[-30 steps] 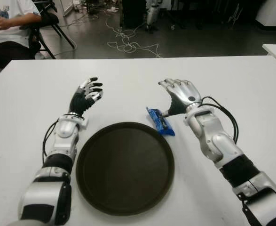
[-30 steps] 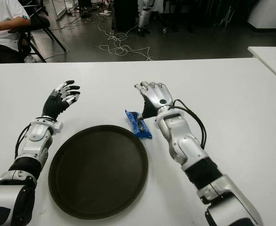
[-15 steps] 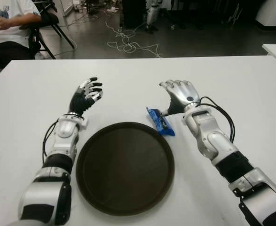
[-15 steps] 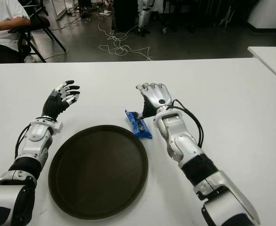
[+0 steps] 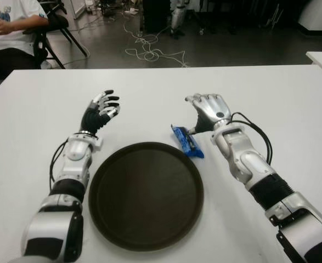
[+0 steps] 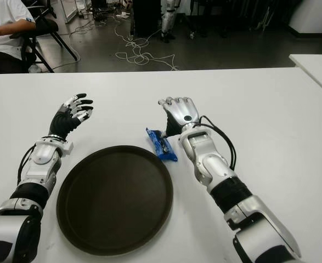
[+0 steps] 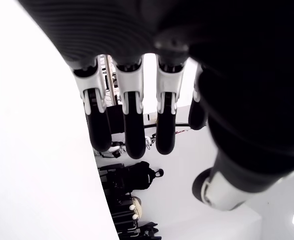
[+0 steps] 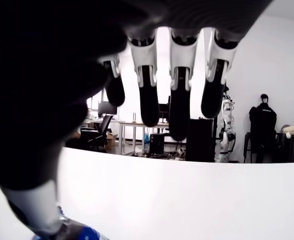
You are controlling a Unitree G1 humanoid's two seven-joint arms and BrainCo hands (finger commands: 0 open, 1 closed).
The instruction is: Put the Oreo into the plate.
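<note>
My right hand [image 5: 207, 109] hovers over the white table [image 5: 270, 93] with its fingers [image 8: 179, 95] spread and holding nothing, thumb reaching down toward the blue Oreo packet [image 5: 187, 141]. The packet lies flat on the table just beside my thumb, on the side toward my other hand, and its near end sits right at the rim of the round dark plate [image 5: 146, 194]. I judge the wide hand is set to close around the packet. My left hand [image 5: 100, 112] shows open too, beyond the plate's far left edge, keeping out of the way.

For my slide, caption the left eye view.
Right hand open beside blue Oreo packet, near round brown plate.
</note>
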